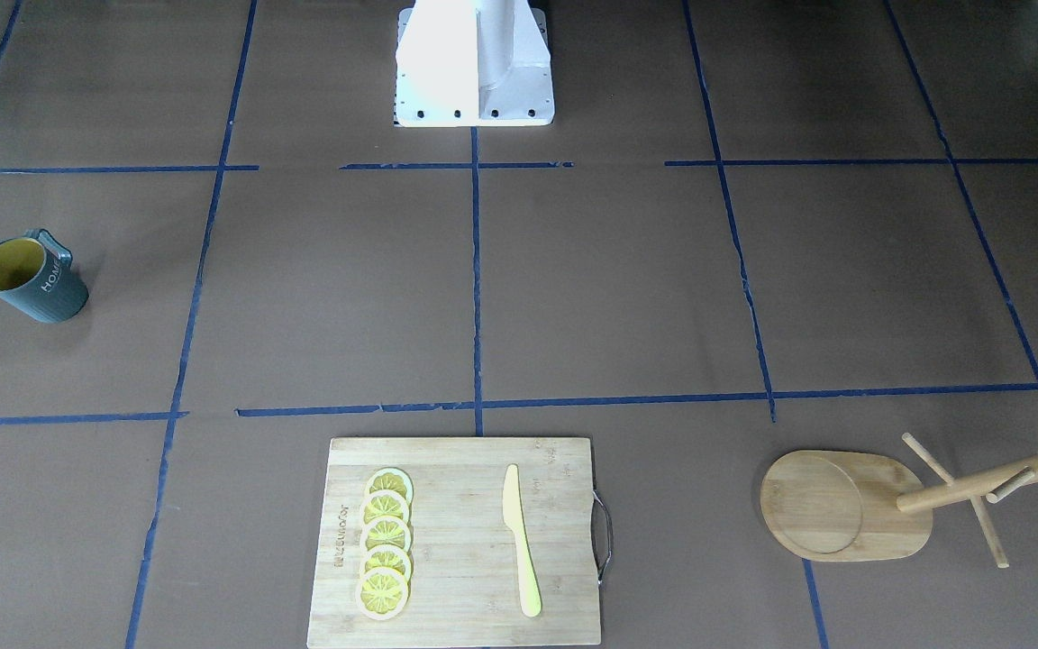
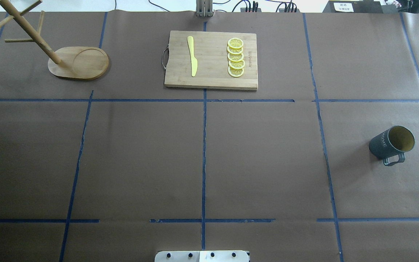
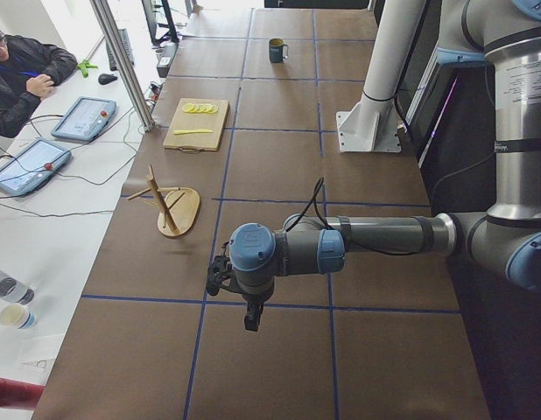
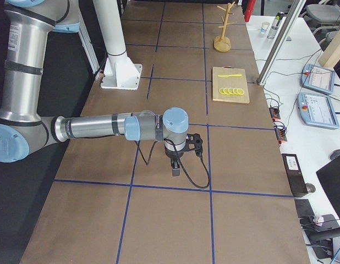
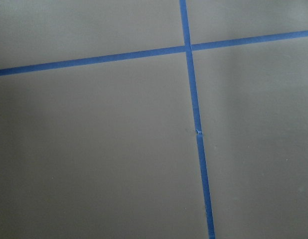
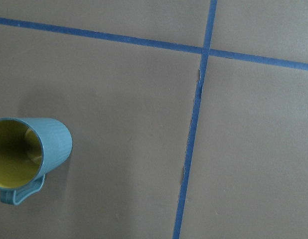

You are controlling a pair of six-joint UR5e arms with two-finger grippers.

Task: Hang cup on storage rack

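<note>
Left end effector (image 3: 251, 317) hung nearest; right end effector (image 4: 175, 169) likewise. Both were empty; I couldn't tell whether either was open or closed. Cup (image 2: 391, 145) sat untouched on the bench (image 2: 260, 163), right side; storage rack (image 2: 78, 62) far left. Whole task left to do.

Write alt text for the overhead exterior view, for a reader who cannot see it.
The cup stands on the table's right side, handle toward the camera, far from the storage rack at the far left corner. At the far edge, a cutting board holds a yellow knife and a row of five lemon slices. No robot arm is in view.
</note>
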